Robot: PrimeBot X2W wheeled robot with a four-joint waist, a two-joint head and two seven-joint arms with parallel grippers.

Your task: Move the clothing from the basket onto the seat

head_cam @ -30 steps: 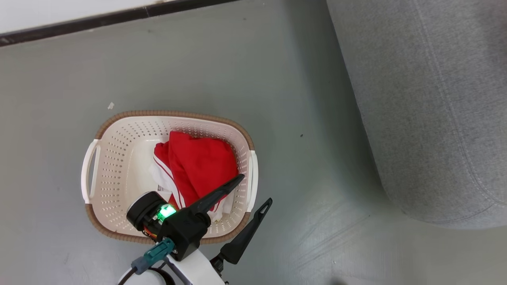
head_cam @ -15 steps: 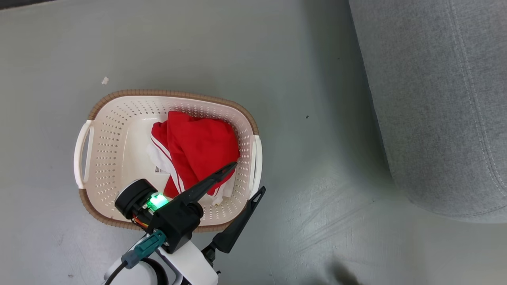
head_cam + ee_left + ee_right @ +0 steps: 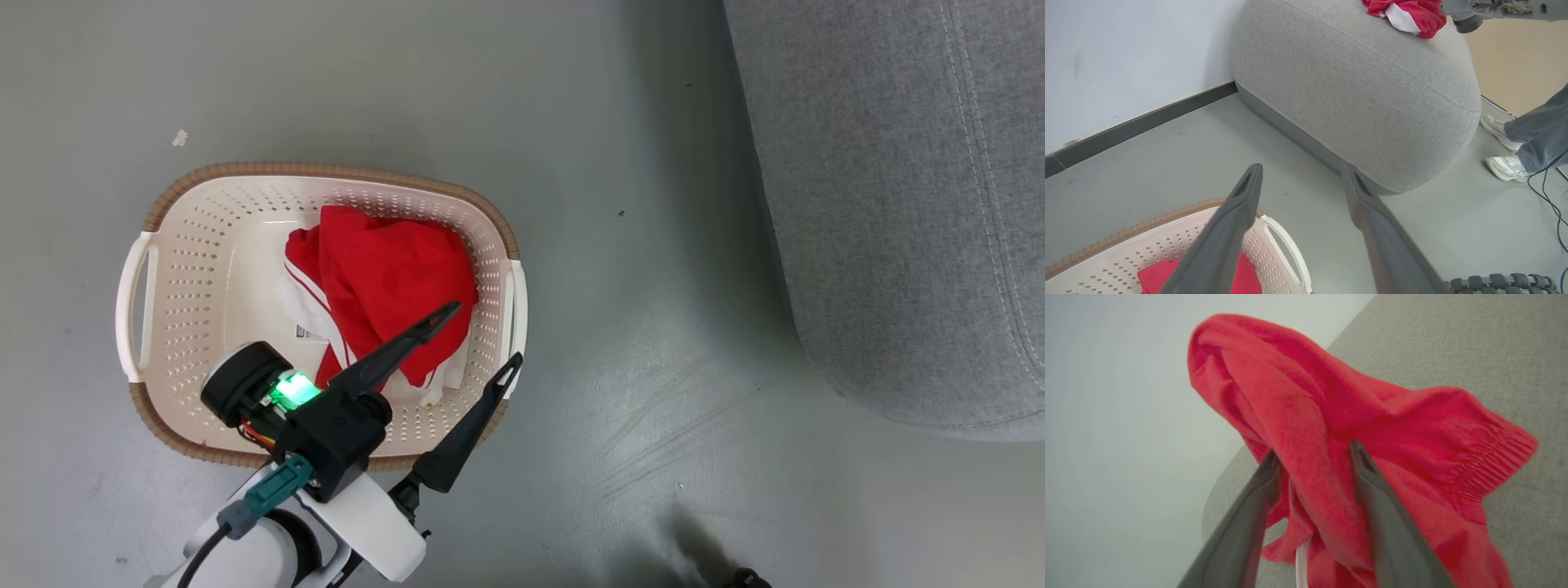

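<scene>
**Left gripper wide over the basket, one garment up on the seat**

Nearest the robot, the left gripper (image 3: 488, 331) hangs over the near right corner of the basket (image 3: 163, 212). Its two dark fingers are spread wide and hold nothing. In the head view one finger crosses the red clothing (image 3: 392, 278) and the other crosses the basket's right handle. That clothing is a crumpled heap, red with white stripes and a white hem. It lies inside the basket, towards its right wall.

The basket stands on the grey floor (image 3: 571, 122), well apart from the seat (image 3: 898, 204), which rises at the right of the head view.

Farther off, on top of the seat, is the right gripper (image 3: 1314, 449). Its fingers stand apart, with a red garment (image 3: 1331, 396) bunched between and over them (the fabric is blurred, so I cannot tell whether it is pinched at any point). The grey upholstery lies right behind the garment. The left wrist view shows the same garment sitting on the seat's upper edge.

Beyond the seat, a person's trouser leg and pale shoes (image 3: 1506, 167) stand on the floor. A white wall (image 3: 1126, 49) with a dark skirting closes the background.
</scene>
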